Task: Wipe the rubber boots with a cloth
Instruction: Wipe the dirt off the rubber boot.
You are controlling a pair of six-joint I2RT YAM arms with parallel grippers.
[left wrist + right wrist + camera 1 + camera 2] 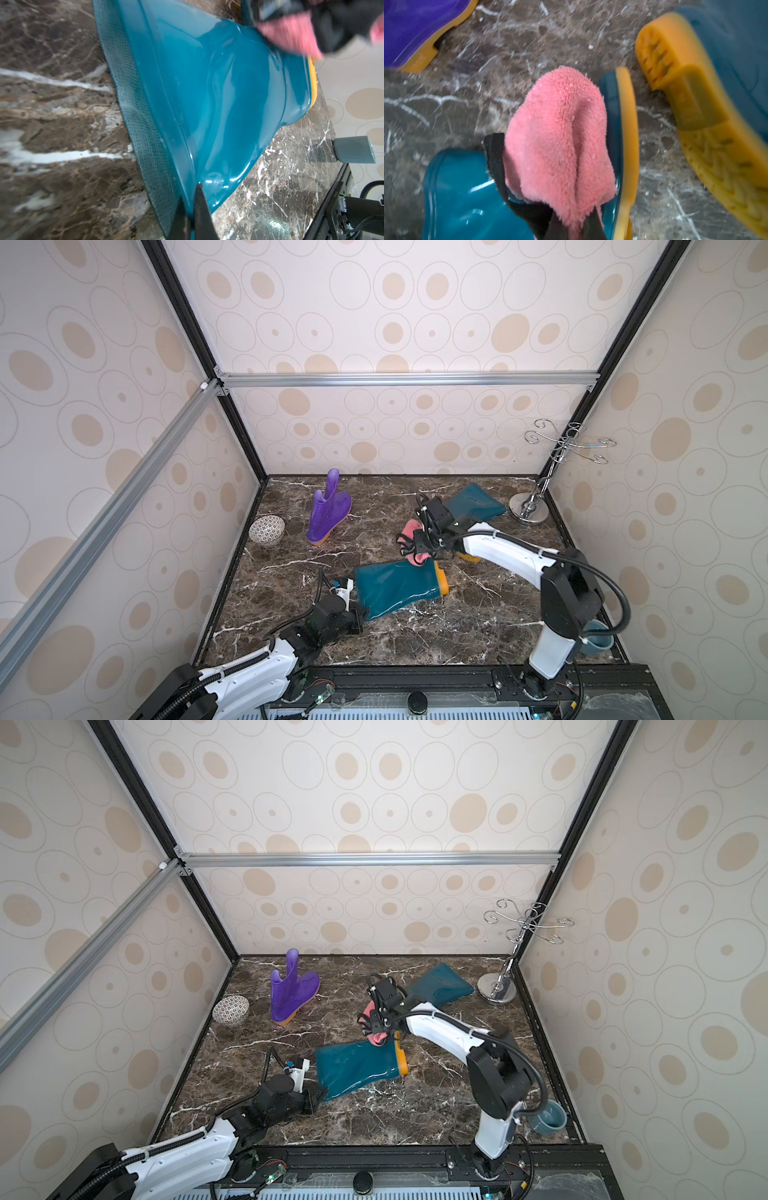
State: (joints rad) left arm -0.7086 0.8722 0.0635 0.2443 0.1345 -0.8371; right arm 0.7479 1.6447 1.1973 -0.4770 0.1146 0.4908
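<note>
One purple boot (328, 510), two teal boots (478, 504), left jaws pinching nearer one (395, 585), right jaws pinching one cloth (560, 135)

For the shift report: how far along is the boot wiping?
Done: no boot can be confirmed wiped. In hand: the left hand pinches the near teal boot by its shaft rim while the right hand holds the pink cloth against its sole end. Left: the rest of that boot, and likely the purple boot and far teal boot, both untouched.
</note>
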